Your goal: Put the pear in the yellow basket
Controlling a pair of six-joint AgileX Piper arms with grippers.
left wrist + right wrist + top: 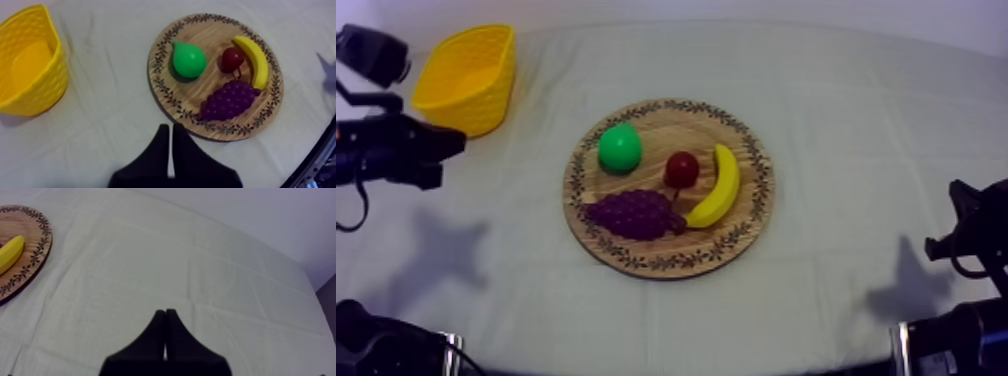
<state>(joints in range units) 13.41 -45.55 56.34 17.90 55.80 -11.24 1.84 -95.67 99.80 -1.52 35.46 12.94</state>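
The pear [619, 148] is lying on the round wooden board [760, 170], on the part of it nearest the yellow basket [466, 80]. From the left wrist view the green pear [189, 60] is resting on its side, its narrow stem end pointing towards the board's [200, 32] patterned rim on the basket's [30, 70] side.

The left claw [168, 128] is hanging above the bare cloth of the surface [110, 110], its two black fingers pressed together into a narrow wedge and gripping nothing. The pear is sitting ahead of the wedge's tip and well apart from it, with a strip of cloth and the board's near rim lying between them. The basket is standing off to the other side of the claw, upright and apart from the board. In the top view the left arm [396, 150] is reaching in just beside the basket, short of the board.

On the board, the small red fruit [682, 168] is sitting near the pear, the banana [718, 186] is lying along the far side from the basket, and the bunch of grapes [631, 213] is lying just beside the pear.

The right claw [165, 312] is also holding its fingers shut together on nothing, over bare cloth, well apart from the board's edge [30, 263] and the banana [10, 253] there.
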